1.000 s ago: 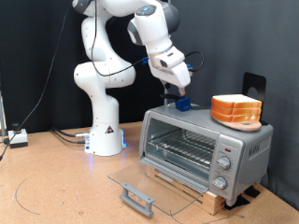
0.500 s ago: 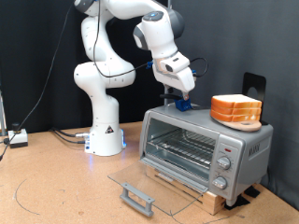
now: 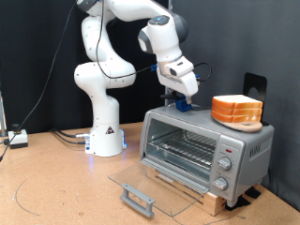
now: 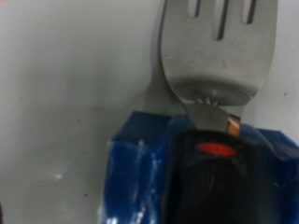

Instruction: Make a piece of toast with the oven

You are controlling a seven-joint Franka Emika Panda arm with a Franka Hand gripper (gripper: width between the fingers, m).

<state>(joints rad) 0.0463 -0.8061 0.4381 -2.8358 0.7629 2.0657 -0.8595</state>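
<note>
The silver oven (image 3: pixel 202 150) stands on a wooden board at the exterior view's right. Its glass door (image 3: pixel 150 184) is dropped open and the wire rack (image 3: pixel 183 145) inside looks bare. My gripper (image 3: pixel 184 94) hangs just above a blue holder (image 3: pixel 185 105) on the oven's top, at its left rear. The wrist view is filled by that blue holder (image 4: pixel 149 177), a black handle with a red spot (image 4: pixel 213 168) and a slotted metal spatula blade (image 4: pixel 217 51); no fingers show there. The single piece of toast is out of view.
A thick stack of bread slices (image 3: pixel 237 110) sits on the oven's top at the right. The grey door handle (image 3: pixel 138 199) sticks out over the table in front. The arm's white base (image 3: pixel 105 131) stands left of the oven. Knobs (image 3: pixel 225 167) are on the right panel.
My gripper has moved towards the exterior view's right and a little lower, and now hangs over the blue holder on the oven's top. The oven and bread have not moved.
</note>
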